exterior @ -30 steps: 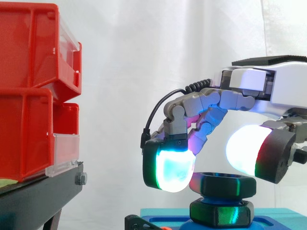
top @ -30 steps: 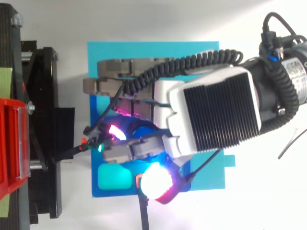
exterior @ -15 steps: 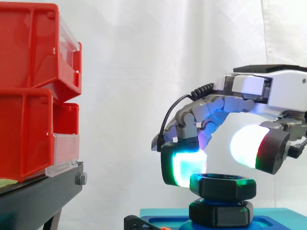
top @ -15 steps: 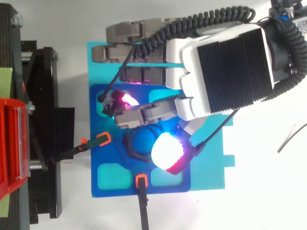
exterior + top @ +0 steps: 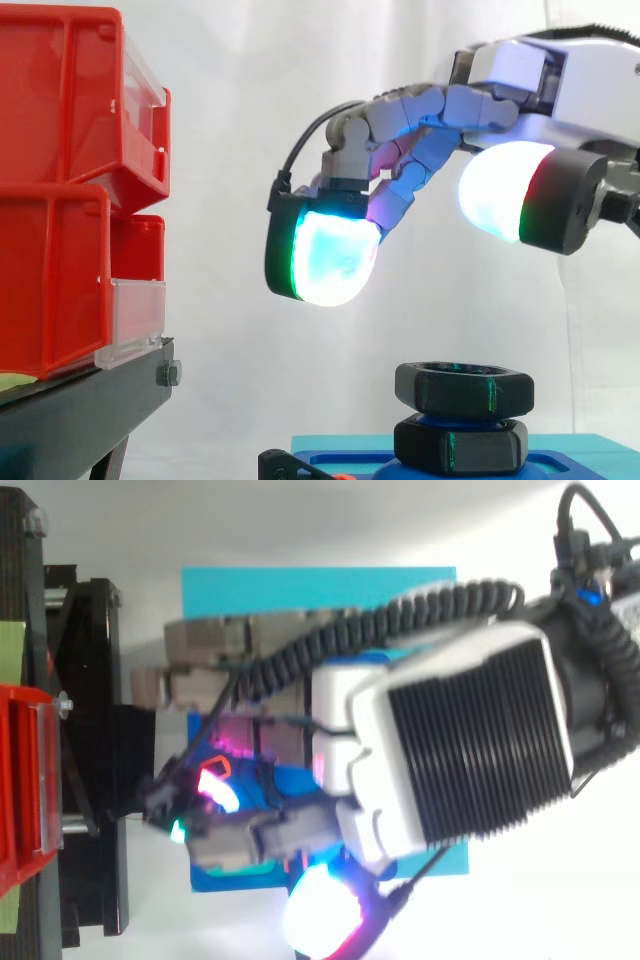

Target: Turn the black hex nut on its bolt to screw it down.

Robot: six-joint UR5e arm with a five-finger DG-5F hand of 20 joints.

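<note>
From the side, the hand (image 5: 535, 75) has gone up. Half a second ago its glowing pads (image 5: 330, 262) were down at the black hex nut (image 5: 462, 388), with 1 pad against its side. Now the pads hang high above the nut, well apart from it. The hand has let go. Its fingers are loose and spread, and it holds nothing.

The nut has stayed where it was. It lies flat on top of another black hex piece (image 5: 460, 444), and the 2 look almost touching. Both stand on the blue base (image 5: 580, 447), low in the middle of the view. I think the hand did 1 turn and lifted off so it can come down for a fresh grip. The nut looks close to all the way down, so there may be little turning left.

Counting here: 1 hand, 2 glowing pads, 2 black hex pieces in a stack, 1 blue base, 2 red bins (image 5: 60, 110) in a stack, and 1 black stand (image 5: 70, 420) under them.

From the top, the hand (image 5: 460, 740) still lies over the blue base (image 5: 300, 585). The nut is hidden under it. The stand (image 5: 90, 730) and a red bin (image 5: 25, 770) are just beside the base. Counting here: 1 hand, 1 base, 1 stand, 1 bin.
</note>
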